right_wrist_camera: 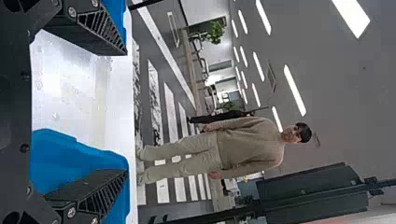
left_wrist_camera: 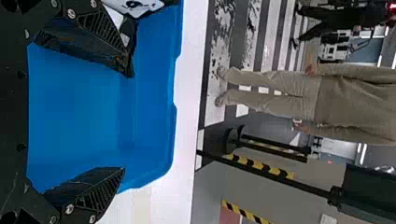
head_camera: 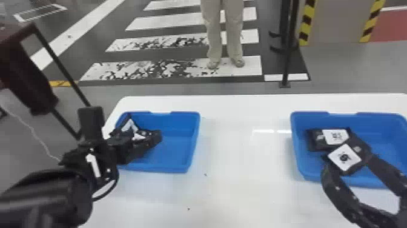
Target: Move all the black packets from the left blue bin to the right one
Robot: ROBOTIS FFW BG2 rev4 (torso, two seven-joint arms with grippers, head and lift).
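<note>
"Packets (head_camera: 334, 136), operator: you have two with white labels in the right blue bin (head_camera: 386, 122), one against the other."

"And in your left blue bin (head_camera: 178, 151), you have at least one black packet (head_camera: 129, 125), toward its left end."

"Your left gripper (head_camera: 130, 136) is over that bin, its jaws wide."

"Your right gripper (head_camera: 355, 169) is at the right bin, jaws wide too, with nothing between them."

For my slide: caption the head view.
Left gripper at left blue bin, right gripper at right blue bin, black packets in both.
</note>
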